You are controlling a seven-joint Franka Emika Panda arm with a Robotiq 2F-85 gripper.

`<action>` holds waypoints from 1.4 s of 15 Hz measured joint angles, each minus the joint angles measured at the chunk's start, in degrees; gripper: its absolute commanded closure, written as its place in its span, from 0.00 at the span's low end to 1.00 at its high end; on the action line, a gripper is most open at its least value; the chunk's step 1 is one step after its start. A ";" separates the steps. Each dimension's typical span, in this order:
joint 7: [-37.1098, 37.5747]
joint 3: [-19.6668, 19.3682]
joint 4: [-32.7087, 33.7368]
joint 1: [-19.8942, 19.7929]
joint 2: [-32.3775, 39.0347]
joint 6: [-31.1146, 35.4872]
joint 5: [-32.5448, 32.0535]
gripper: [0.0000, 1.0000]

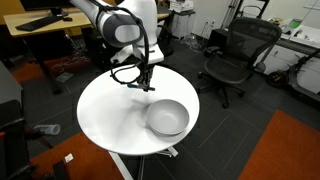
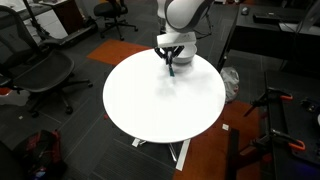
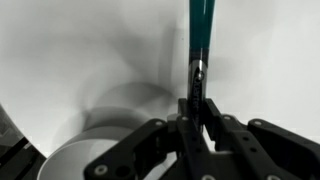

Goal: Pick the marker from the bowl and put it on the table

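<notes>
My gripper (image 1: 147, 82) is shut on the marker (image 3: 199, 40), a thin dark stick with a teal-blue end. It holds the marker over the far part of the round white table (image 1: 105, 110), away from the bowl. In the wrist view the marker sticks out from between the jaws (image 3: 197, 112). The grey bowl (image 1: 167, 117) stands on the table's near right part and looks empty. Its rim shows at the lower left of the wrist view (image 3: 70, 160). In an exterior view the gripper (image 2: 172, 60) hangs over the table's far edge (image 2: 165, 100), and the bowl shows just behind it.
Black office chairs (image 1: 232, 55) (image 2: 45, 72) stand around the table. A light-wood desk (image 1: 45, 28) is behind the arm. The floor is dark carpet with orange patches (image 1: 290, 150).
</notes>
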 measured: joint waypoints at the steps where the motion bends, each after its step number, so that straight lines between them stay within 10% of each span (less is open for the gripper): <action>1: 0.00 0.00 0.00 0.02 0.64 0.66 0.00 0.95; 9: 0.00 0.00 0.41 0.02 4.89 5.27 0.07 0.95; 10: 0.00 0.00 0.55 0.01 5.22 5.31 0.09 0.56; 18: -2.36 0.00 1.47 0.05 6.06 5.31 0.09 0.03; 21: -2.89 0.00 1.39 0.35 5.31 5.07 0.08 0.00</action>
